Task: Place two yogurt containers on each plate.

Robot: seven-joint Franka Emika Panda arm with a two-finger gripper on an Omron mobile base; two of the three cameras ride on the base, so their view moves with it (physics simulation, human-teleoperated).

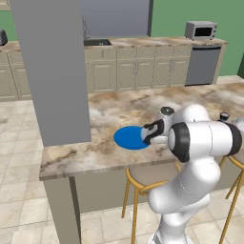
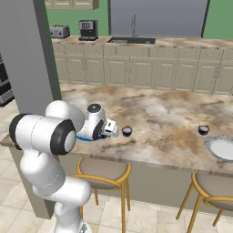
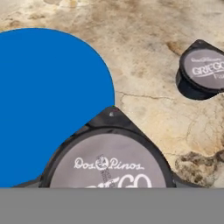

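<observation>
My gripper point(image 1: 146, 134) hangs low over the right edge of the flat blue plate point(image 1: 126, 138) on the marble island. In the hand view a yogurt container point(image 3: 109, 162) with a grey "Griego" lid looms large at the bottom, just off the blue plate's point(image 3: 48, 100) rim; it sits where my fingertips belong and hides them, so the gripper appears shut on it. A second yogurt container point(image 3: 203, 72) stands on the counter close by, also the cup point(image 2: 127, 131) right of the gripper point(image 2: 113, 131). A third yogurt container point(image 2: 203, 130) stands by the grey-white plate point(image 2: 221, 148).
A wide grey pillar point(image 1: 52, 71) rises at the island's left end, close to the blue plate. Round stools point(image 2: 102, 173) on yellow legs stand under the island's near edge. Cabinets, a sink and a microwave point(image 1: 201, 30) line the far wall.
</observation>
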